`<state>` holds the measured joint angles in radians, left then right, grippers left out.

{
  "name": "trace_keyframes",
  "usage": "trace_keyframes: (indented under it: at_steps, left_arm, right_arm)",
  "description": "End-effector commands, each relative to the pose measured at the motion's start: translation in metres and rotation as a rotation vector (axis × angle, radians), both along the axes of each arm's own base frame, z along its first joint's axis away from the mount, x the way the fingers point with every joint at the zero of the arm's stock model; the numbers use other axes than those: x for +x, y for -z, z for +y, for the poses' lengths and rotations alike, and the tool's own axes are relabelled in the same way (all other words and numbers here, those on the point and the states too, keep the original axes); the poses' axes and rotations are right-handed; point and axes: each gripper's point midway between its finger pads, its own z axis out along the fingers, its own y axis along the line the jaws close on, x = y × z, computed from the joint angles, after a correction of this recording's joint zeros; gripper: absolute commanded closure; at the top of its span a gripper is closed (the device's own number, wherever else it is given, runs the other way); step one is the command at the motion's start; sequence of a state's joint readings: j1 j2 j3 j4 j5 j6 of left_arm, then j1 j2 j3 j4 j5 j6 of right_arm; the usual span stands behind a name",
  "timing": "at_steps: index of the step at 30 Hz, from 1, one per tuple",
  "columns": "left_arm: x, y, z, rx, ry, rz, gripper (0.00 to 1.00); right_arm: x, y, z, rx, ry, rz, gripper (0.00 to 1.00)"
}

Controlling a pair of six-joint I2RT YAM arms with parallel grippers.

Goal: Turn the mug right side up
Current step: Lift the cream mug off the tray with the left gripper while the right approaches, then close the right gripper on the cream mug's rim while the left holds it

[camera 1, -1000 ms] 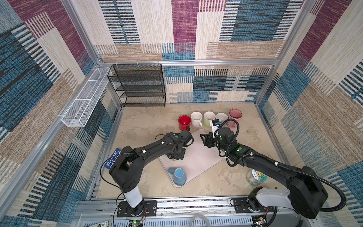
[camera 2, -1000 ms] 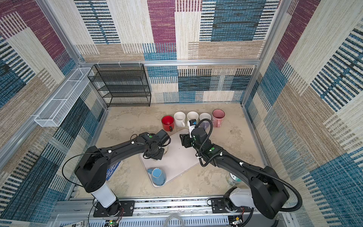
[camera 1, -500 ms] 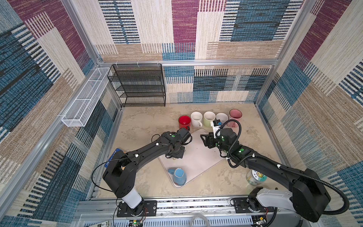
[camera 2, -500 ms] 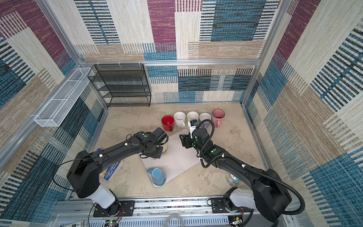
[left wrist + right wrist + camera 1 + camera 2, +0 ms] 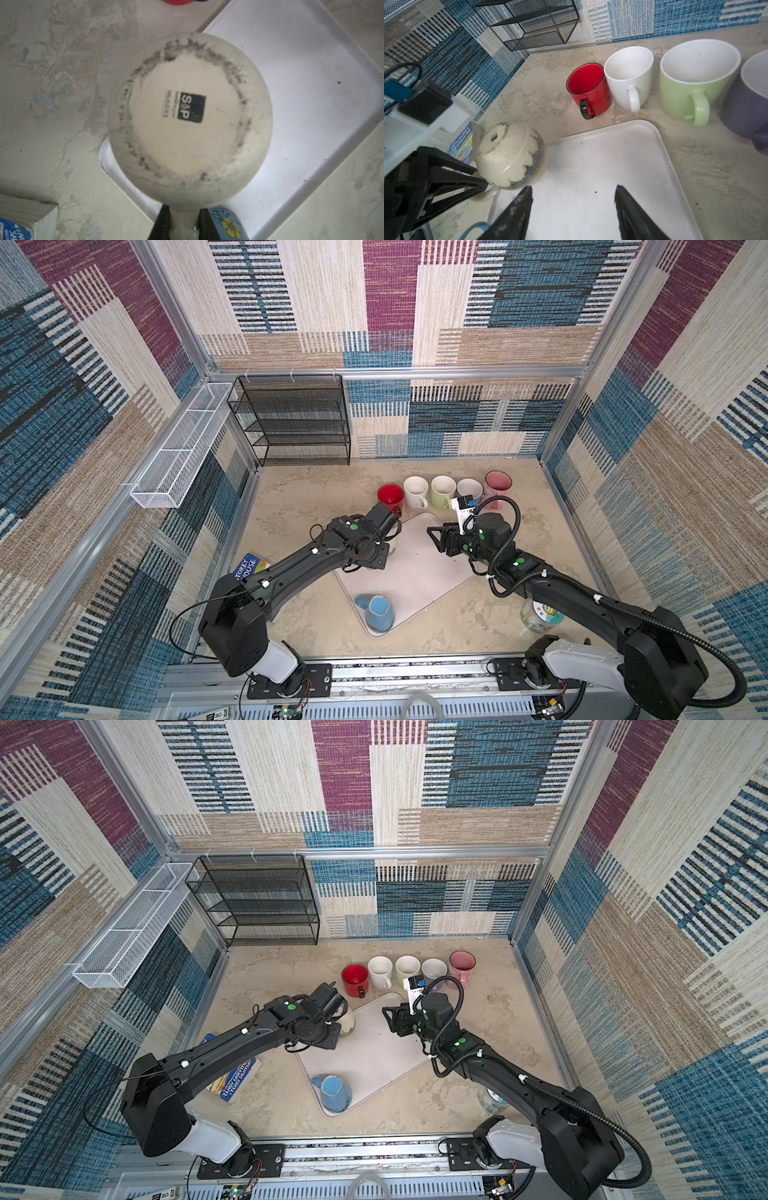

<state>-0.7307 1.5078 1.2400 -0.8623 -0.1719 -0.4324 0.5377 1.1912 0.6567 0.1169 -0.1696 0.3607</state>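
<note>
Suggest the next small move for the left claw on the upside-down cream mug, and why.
Probably lift slightly, then roll the wrist to bring the rim up. The left claw is shut on the handle of the cream mug, whose stamped base faces up over a corner of the tray. The right claw hangs open, apart from it.

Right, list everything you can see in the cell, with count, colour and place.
Cream mug: 1, cream, base up at tray's left edge.
Tray: 1, white, table centre.
Blue mug: 1, blue, tray's near corner.
Row behind tray: 5, red mug, white mug, green mug, purple mug, pink mug.
Book: 1, blue cover, table left.
Rack: 1, black mesh, back wall.
Basket: 1, white wire, left wall.
Jar: 1, clear, beside right arm.
Left gripper: 1, black, shut on cream mug's handle.
Right gripper: 1, black, open over tray.
</note>
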Motion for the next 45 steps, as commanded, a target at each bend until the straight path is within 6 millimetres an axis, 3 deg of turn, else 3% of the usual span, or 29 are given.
trace_keyframes:
  at_steps: [1, 8, 15, 20, 33, 45]
  left_arm:
    - [0.012, -0.018, -0.009, -0.051, 0.021, -0.064, 1.00]
    - [0.017, -0.046, -0.021, -0.238, 0.025, -0.119, 1.00]
    - [0.027, -0.075, -0.031, -0.428, 0.028, -0.180, 1.00]
    - [0.033, -0.089, -0.041, -0.571, 0.035, -0.194, 1.00]
    - [0.039, -0.134, -0.066, -0.946, 0.080, -0.249, 1.00]
    - [0.038, -0.157, -0.072, -1.077, 0.112, -0.300, 1.00]
  right_arm:
    - [-0.004, -0.010, 0.007, 0.075, -0.056, -0.008, 0.35]
    - [-0.023, -0.011, 0.015, 0.193, -0.188, 0.000, 0.35]
    - [-0.046, 0.007, 0.030, 0.338, -0.347, 0.100, 0.36]
    - [-0.056, 0.004, 0.038, 0.408, -0.425, 0.115, 0.36]
    - [-0.057, -0.022, 0.047, 0.541, -0.493, 0.104, 0.34]
    - [-0.046, -0.050, 0.057, 0.640, -0.540, 0.085, 0.32]
